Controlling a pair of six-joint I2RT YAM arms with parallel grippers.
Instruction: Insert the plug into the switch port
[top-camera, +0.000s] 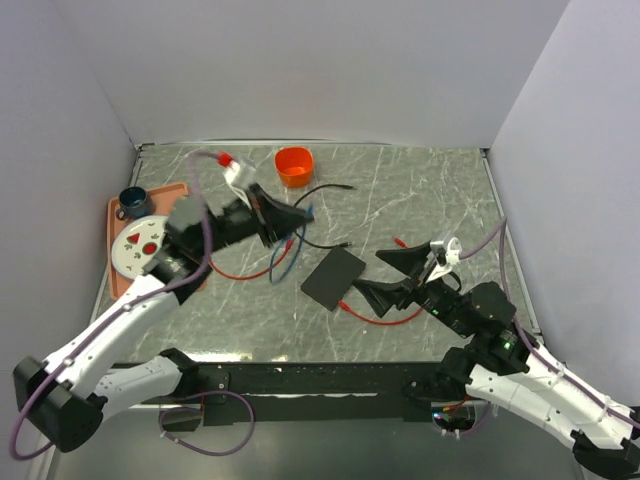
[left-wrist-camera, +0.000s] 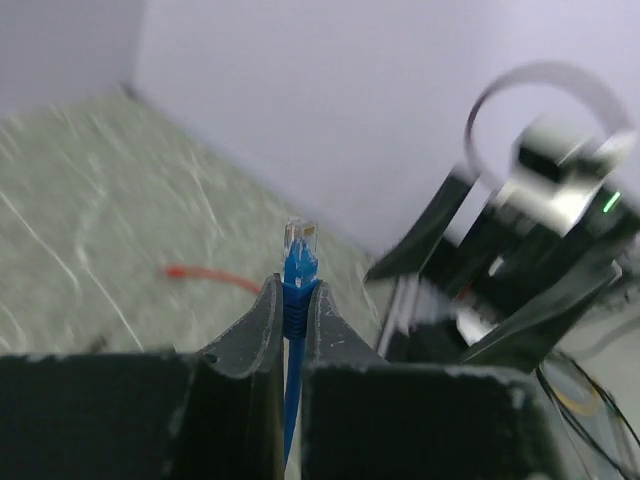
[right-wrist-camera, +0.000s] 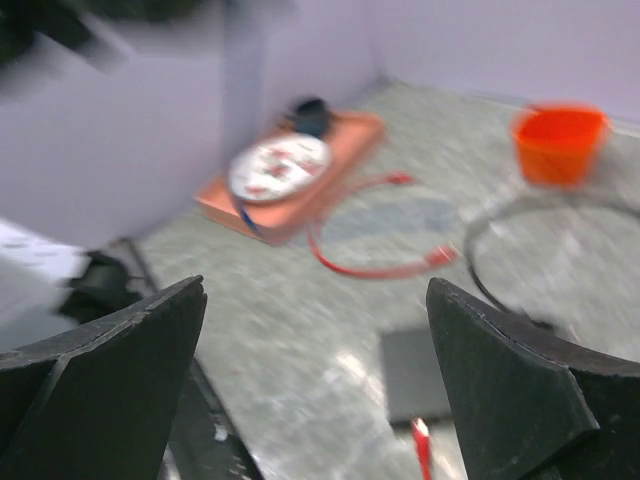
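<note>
My left gripper (top-camera: 297, 217) is shut on the blue cable just behind its clear plug (left-wrist-camera: 299, 240). In the left wrist view the plug sticks out past the closed fingertips of the left gripper (left-wrist-camera: 296, 287), held above the table. The flat black switch box (top-camera: 333, 277) lies mid-table, right of and below the plug. Its port does not show. My right gripper (top-camera: 383, 273) stands wide open high above the table, holding nothing. The right wrist view is blurred, with the box (right-wrist-camera: 420, 375) low between the spread fingers of the right gripper (right-wrist-camera: 316, 292).
An orange cup (top-camera: 294, 165) stands at the back centre. An orange tray (top-camera: 118, 215) at the left edge holds a white plate (top-camera: 138, 246) and a dark mug (top-camera: 133, 203). Red cables (top-camera: 385, 319) and a black cable (top-camera: 325, 188) lie around the box. Walls enclose three sides.
</note>
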